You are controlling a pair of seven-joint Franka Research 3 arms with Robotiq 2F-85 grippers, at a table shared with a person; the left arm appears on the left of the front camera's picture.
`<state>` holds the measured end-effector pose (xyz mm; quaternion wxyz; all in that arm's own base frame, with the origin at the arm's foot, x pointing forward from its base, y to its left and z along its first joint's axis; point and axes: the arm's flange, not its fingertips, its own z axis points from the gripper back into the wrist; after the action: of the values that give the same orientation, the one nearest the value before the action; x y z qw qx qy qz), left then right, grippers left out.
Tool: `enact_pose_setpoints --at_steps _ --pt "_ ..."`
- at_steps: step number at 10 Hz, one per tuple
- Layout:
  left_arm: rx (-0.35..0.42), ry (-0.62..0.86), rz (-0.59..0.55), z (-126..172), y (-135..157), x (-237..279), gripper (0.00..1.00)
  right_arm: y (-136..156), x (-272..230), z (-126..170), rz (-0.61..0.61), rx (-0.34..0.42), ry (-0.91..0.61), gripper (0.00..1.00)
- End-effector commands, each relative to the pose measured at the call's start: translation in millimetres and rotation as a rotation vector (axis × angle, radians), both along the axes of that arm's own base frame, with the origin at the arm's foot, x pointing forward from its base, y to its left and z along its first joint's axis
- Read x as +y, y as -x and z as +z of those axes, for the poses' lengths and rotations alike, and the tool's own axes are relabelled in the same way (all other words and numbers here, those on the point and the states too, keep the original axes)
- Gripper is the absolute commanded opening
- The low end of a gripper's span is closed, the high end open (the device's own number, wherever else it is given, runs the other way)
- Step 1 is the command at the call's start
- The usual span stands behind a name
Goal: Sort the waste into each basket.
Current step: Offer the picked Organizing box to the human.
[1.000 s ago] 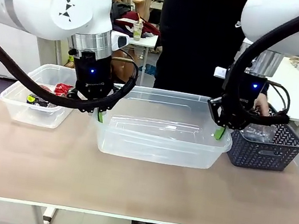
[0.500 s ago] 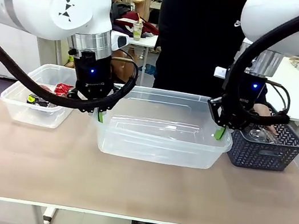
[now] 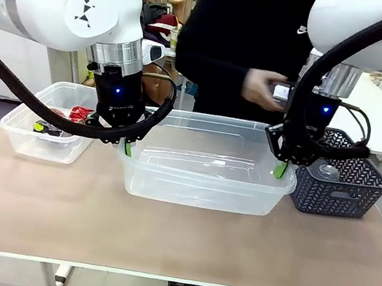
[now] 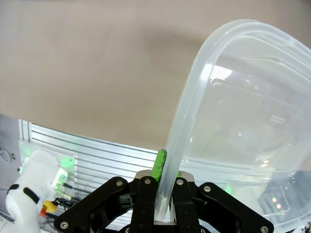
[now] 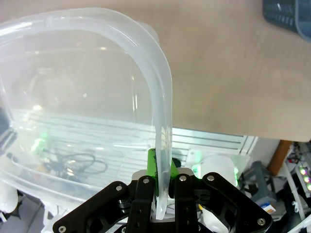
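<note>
A large clear tub [image 3: 198,189] stands mid-table. My left gripper [image 3: 127,148] is shut on its left rim and my right gripper [image 3: 280,170] on its right rim. In the left wrist view the rolled rim [image 4: 194,92] runs down between the green pads of the left gripper [image 4: 165,182]. The right wrist view shows the same rim [image 5: 163,82] pinched in the right gripper [image 5: 160,170]. A smaller clear tub [image 3: 18,138] at the left holds crushed red cans [image 3: 77,114]. A clear bottle [image 3: 330,171] lies in the dark lattice basket. The large tub looks empty.
The dark grey lattice basket [image 3: 337,195] sits at the right, close to the large tub. A person in black stands across the table, one hand [image 3: 260,88] blurred above the tub's far right corner; what it holds is unclear. Bare tabletop [image 3: 173,244] lies in front.
The person's hand has left the dark basket and swung up and left, above the large tub's far right side. Both arms and the tub have stayed still.
</note>
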<state>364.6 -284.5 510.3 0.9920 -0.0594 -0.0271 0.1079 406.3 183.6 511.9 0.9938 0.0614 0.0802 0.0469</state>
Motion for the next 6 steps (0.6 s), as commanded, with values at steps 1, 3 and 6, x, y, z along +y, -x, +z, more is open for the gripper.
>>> enact_pose_setpoints --at_steps 1,3,6 --pt "-0.011 0.013 0.022 -1.3 0.0 5.1 0.04 4.0 2.3 3.0 0.012 0.005 -0.010 0.05" --pt "-0.011 0.013 0.022 -1.3 0.0 5.1 0.04 4.0 2.3 3.0 0.012 0.005 -0.010 0.05" --pt "-0.011 0.013 0.022 -1.3 0.0 5.1 0.04 4.0 2.3 3.0 0.012 0.005 -0.010 0.05"
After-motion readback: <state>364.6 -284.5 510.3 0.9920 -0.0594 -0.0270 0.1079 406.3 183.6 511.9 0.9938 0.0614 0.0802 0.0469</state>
